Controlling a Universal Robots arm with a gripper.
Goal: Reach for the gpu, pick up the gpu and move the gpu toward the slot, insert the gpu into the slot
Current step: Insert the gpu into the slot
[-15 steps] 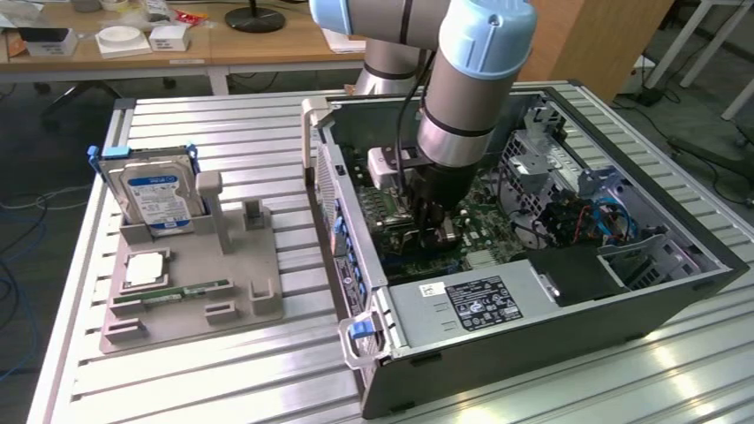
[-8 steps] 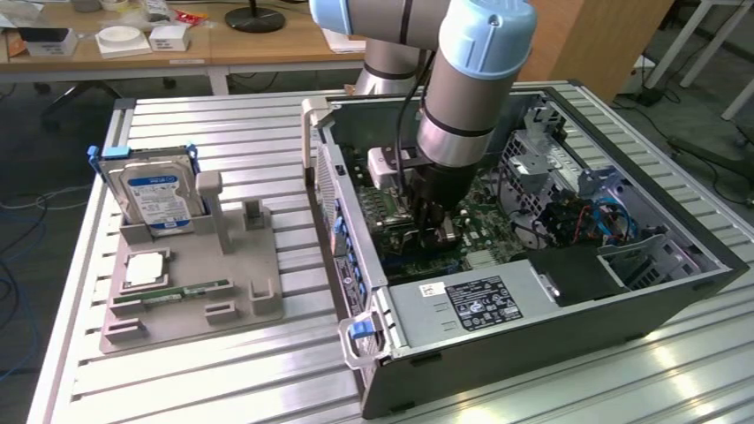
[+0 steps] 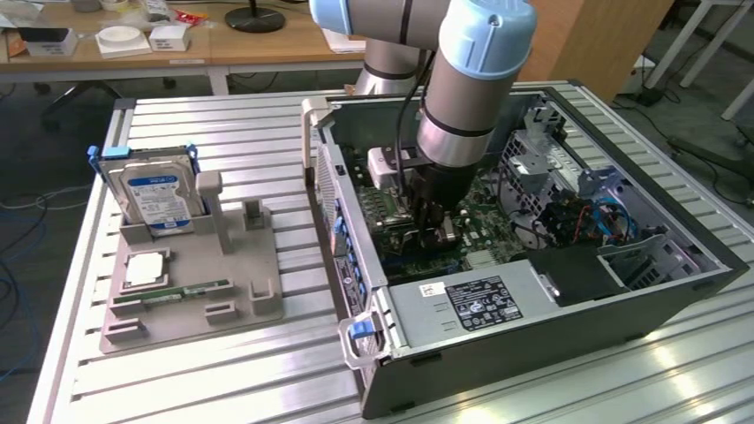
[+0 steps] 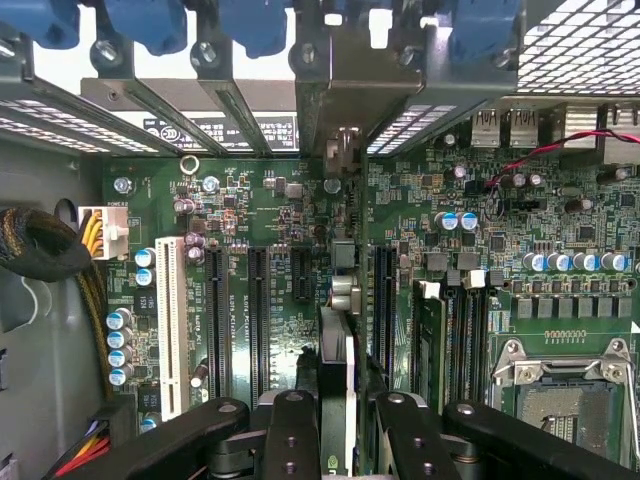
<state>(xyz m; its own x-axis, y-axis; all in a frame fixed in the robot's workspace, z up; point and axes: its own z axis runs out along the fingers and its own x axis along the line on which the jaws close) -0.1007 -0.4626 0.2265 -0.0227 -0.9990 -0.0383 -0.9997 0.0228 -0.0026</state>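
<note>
An open computer case (image 3: 613, 327) lies on the table (image 3: 212, 380), toward the exterior view's right. Left of it on the same table sits a holder tray (image 3: 189, 314) — a hard drive (image 3: 155, 196) stands upright at its far end, a memory stick (image 3: 171, 292) lies flat nearer. The arm reaches down into the case; its gripper (image 4: 338, 420) holds the gpu (image 4: 337, 345) edge-on over the motherboard (image 4: 500, 230), among the long slots — beside the memory sticks (image 4: 430, 335).

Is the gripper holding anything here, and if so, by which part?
Yes: the gripper is shut on the gpu, clamping its upper edge, with the card standing edge-on over the motherboard.
</note>
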